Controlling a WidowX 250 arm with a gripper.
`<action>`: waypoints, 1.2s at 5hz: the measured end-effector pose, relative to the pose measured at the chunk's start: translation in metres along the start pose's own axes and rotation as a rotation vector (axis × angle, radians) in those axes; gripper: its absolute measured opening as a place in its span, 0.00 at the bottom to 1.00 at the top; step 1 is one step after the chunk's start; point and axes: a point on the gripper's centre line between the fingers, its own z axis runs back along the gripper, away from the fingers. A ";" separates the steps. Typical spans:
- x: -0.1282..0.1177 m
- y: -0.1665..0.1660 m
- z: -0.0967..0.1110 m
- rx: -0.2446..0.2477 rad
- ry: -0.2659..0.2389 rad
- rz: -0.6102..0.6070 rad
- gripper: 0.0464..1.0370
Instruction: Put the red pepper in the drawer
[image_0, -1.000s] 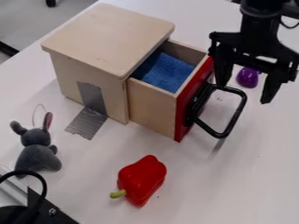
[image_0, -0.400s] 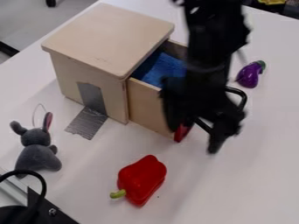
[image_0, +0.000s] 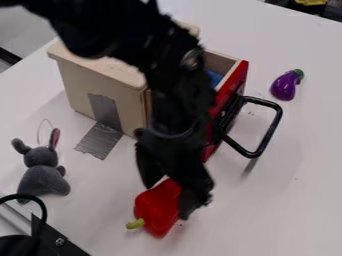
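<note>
Near the front of the white table (image_0: 267, 215), left of centre, here's the shiny red toy pepper (image_0: 155, 207) with its green stem (image_0: 135, 224), and the black two-finger gripper (image_0: 167, 199) has just arrived over it! A moment ago it hung by the drawer handle at the right; it has swung nearer and to the left, and the pepper hasn't budged. That looks like the step from open drawer to pick-up. The fingers are spread, one to each side of the pepper's far end, nothing clenched between them; whether either touches the skin, I can't tell.

The pepper lies on its side, stem pointing near and left, blunt end far and right, its long axis a slant between the two. The finger spread runs roughly across that axis, so closing should pinch it by the sides; too far towards the blunt end, though, and it might slip or pivot.

Beyond, the red-fronted wooden drawer (image_0: 230, 90) stands pulled out to the right, blue cloth (image_0: 214, 76) inside, its black looped handle (image_0: 270, 132) now uncovered. The way in looks ready; lift high enough to clear that front!
</note>
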 end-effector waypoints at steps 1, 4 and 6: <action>-0.007 0.005 -0.016 0.014 0.036 -0.025 0.91; -0.010 -0.010 0.019 0.003 -0.012 -0.014 0.82; 0.040 -0.004 0.095 -0.035 -0.139 0.078 0.82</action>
